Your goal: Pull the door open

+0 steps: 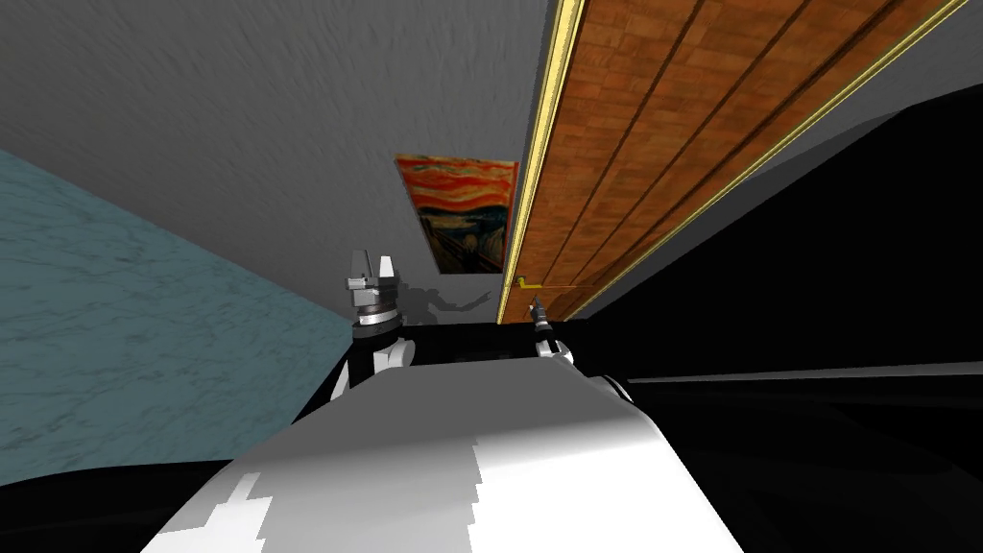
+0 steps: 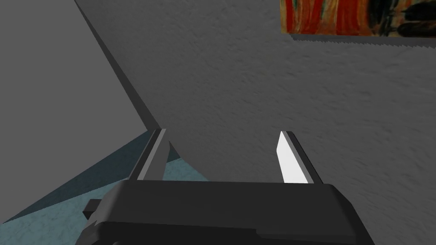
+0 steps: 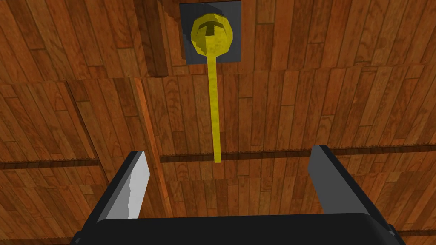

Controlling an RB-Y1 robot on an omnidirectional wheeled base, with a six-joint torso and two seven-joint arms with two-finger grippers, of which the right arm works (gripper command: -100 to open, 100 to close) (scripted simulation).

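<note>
A brown wood-plank door (image 1: 672,125) with a yellow frame runs up the right of the head view. Its yellow lever handle (image 1: 525,283) sits near the door's edge. My right gripper (image 1: 538,309) is just below the handle in the head view. In the right wrist view the door (image 3: 298,106) lies ahead. The long yellow handle (image 3: 216,115) reaches from a round boss on a dark plate toward my open right gripper (image 3: 228,187), its tip stopping short of the fingers. My left gripper (image 1: 372,266) is raised to the left, open (image 2: 221,157), facing the grey wall.
A red and orange painting (image 1: 461,211) hangs on the grey wall just left of the door frame. A blue-green marbled wall (image 1: 125,326) lies to the left. A black area (image 1: 816,288) spreads to the right of the door.
</note>
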